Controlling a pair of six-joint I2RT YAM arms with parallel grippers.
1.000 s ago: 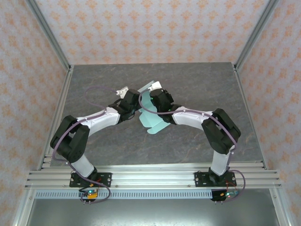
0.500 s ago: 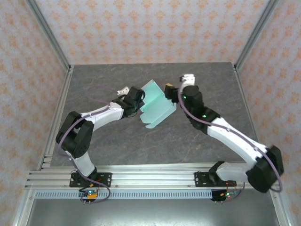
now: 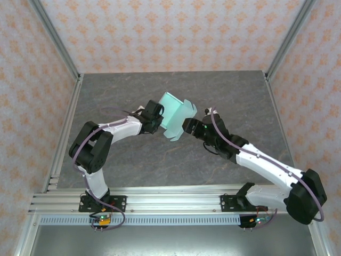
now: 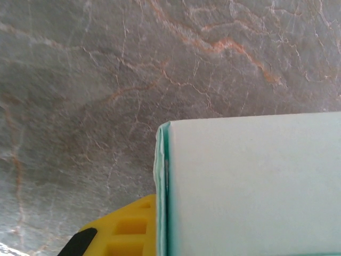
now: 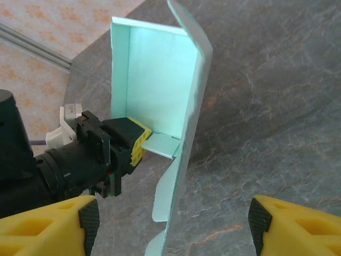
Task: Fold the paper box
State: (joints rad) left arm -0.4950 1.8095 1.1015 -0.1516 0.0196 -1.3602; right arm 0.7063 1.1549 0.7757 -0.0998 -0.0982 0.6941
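Note:
The paper box (image 3: 176, 113) is pale mint card, partly folded, with one panel raised and its flaps spread, held off the grey table. My left gripper (image 3: 159, 120) is shut on a small flap at its left side. In the left wrist view a pale panel (image 4: 250, 186) lies against one yellow finger (image 4: 125, 229). My right gripper (image 3: 187, 126) is open at the box's near right corner. In the right wrist view the box (image 5: 154, 80) stands edge-on, and its lower flap edge reaches between my wide-apart right gripper (image 5: 173, 229) fingers without touching them. The left gripper (image 5: 139, 140) pinches the inner flap.
The marbled grey table (image 3: 133, 160) is walled by patterned panels at the back and on both sides. A metal rail (image 3: 170, 200) runs along the near edge, where both arm bases are bolted. Both arms reach in towards the table's middle.
My right gripper let go of the box, opened, swung out to the right, then came back to the box's near right corner. The left gripper kept its grip and turned the box more upright.

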